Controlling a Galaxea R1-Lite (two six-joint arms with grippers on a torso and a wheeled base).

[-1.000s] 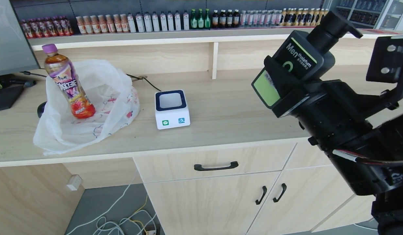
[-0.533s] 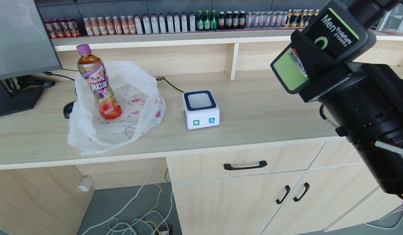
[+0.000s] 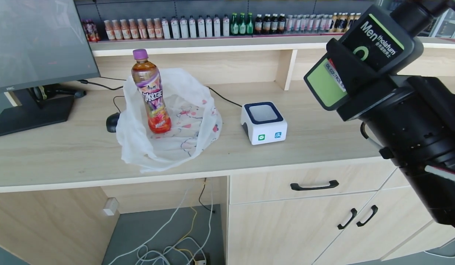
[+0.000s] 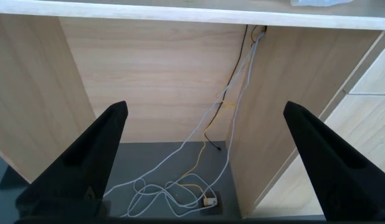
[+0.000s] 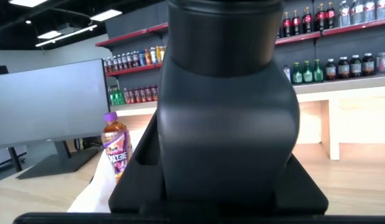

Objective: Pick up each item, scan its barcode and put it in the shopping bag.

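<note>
Right hand (image 3: 360, 79) grips the black pump bottle (image 3: 376, 36).

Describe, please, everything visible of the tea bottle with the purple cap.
The tea bottle looks like clear plastic, with a purple cap on, brown drink inside and a purple-to-red label wrapped around its body. It stands upright inside the open white shopping bag on the wooden counter. The bag's thin film rises around its lower part; nothing else touches it.
</note>
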